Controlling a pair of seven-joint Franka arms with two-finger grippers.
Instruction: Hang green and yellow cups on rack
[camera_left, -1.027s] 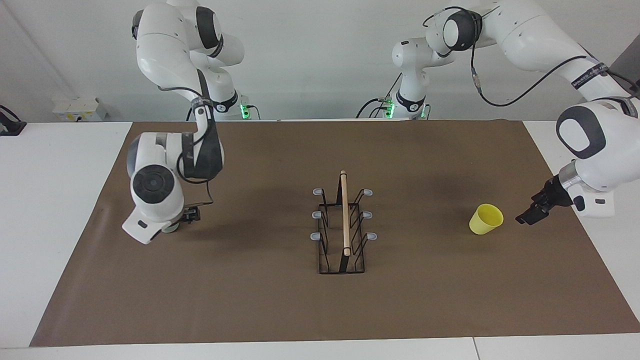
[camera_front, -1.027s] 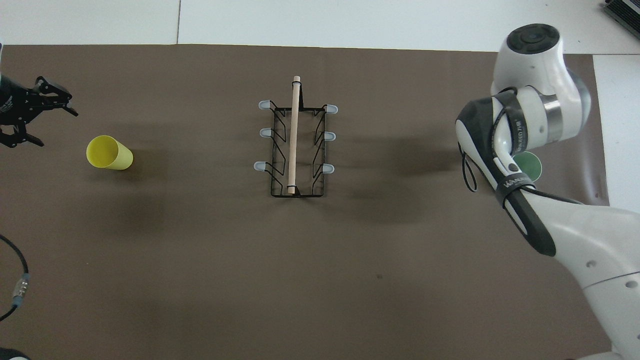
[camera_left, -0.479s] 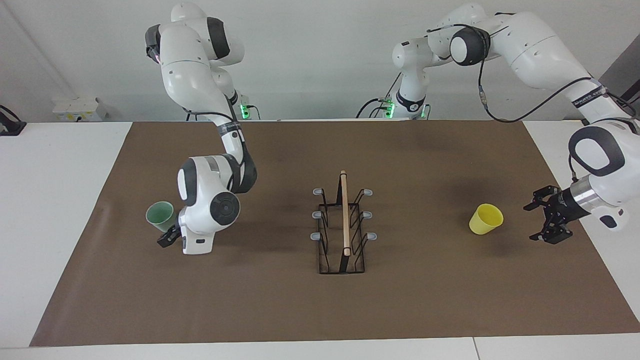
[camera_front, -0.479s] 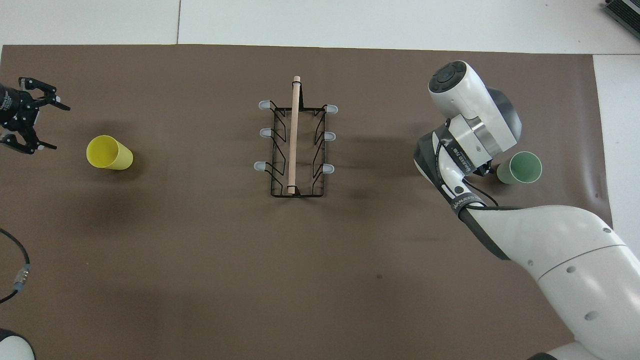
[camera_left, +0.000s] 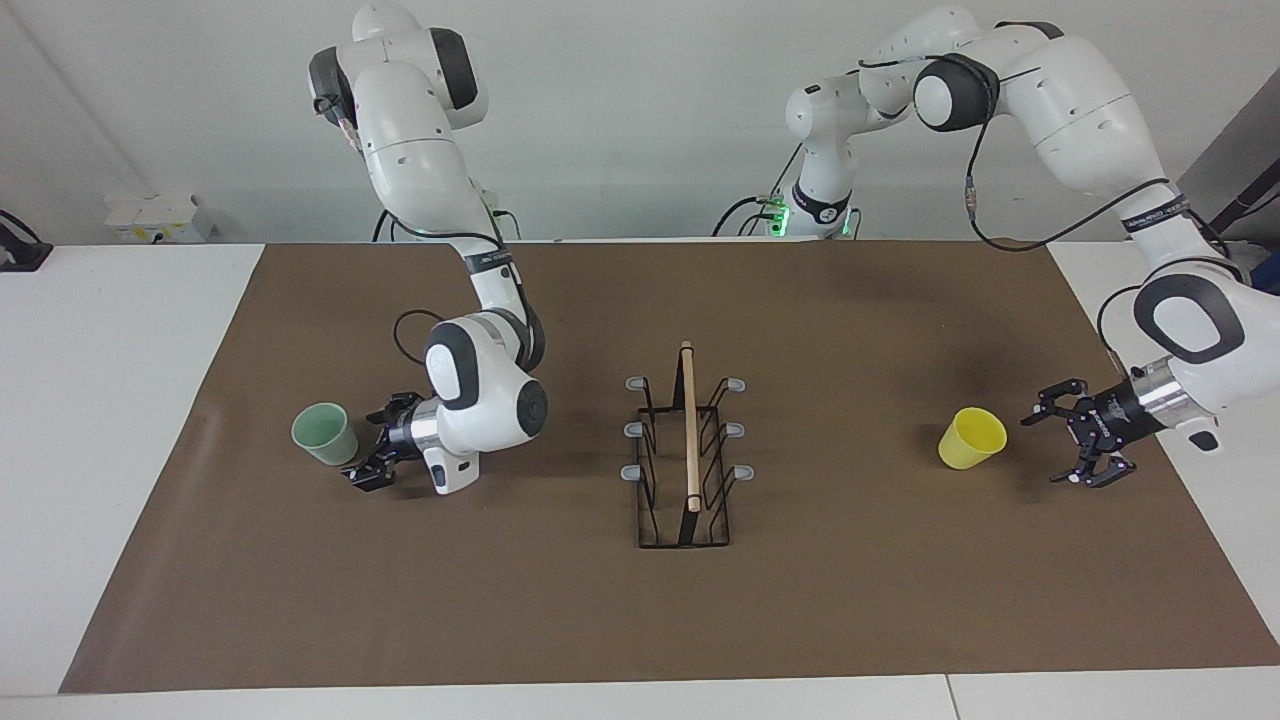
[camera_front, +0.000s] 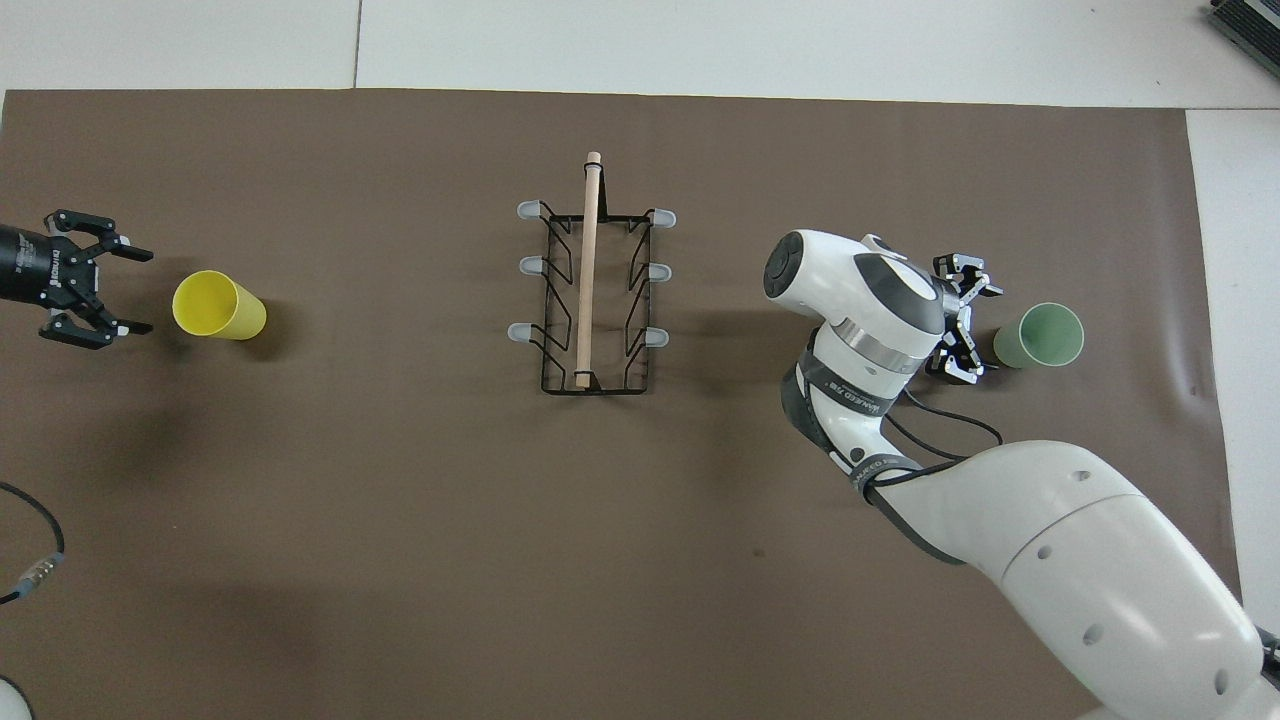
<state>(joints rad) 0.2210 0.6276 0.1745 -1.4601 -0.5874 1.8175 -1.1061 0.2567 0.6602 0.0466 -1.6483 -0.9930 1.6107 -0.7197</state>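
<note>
Mint-green tapered plastic cup (camera_left: 325, 432): upright on brown paper mat (camera_left: 560, 620), just beside right gripper (camera_left: 375, 447), untouched; jaws spread wide toward it, low over mat. Bright yellow tapered plastic cup (camera_left: 972, 438): upright on mat near left gripper (camera_left: 1070, 445), apart from it; jaws likewise wide, holding nothing. Black wire rack with pale wooden rod (camera_left: 688, 455): mid-mat between both grippers, grey-tipped prongs bare.

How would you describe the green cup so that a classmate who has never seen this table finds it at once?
Start at the black wire rack in the middle of the brown mat. Go toward the right arm's end of the table: the green cup stands upright there, just past the open right end effector. It is pale mint; the other cup is yellow.
</note>
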